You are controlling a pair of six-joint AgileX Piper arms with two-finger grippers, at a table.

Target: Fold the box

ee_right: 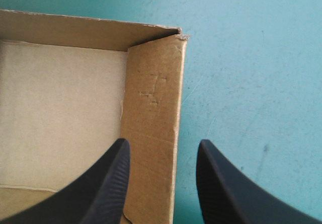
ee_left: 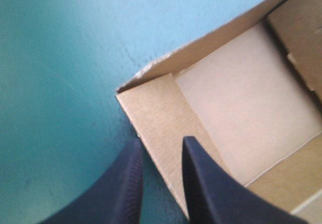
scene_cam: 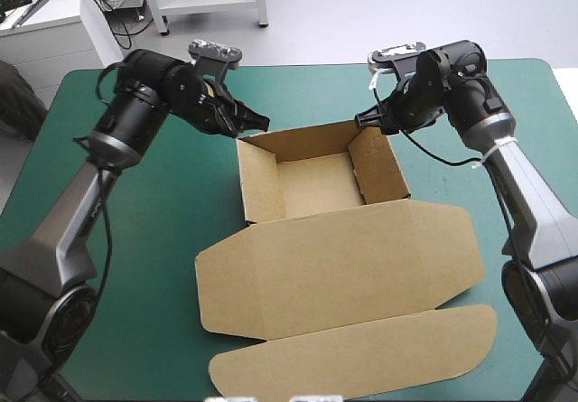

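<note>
Toward the far middle of the teal-green cover the box stands as an open tray with its walls raised, and its lid lies flat toward the near edge. At the tray's far left corner the left gripper has its fingers slightly parted well above the left wall's top edge. At the far right corner the right gripper is spread wider, with one finger over the tray and one over the smooth cover; whether either touches the board I cannot tell.
</note>
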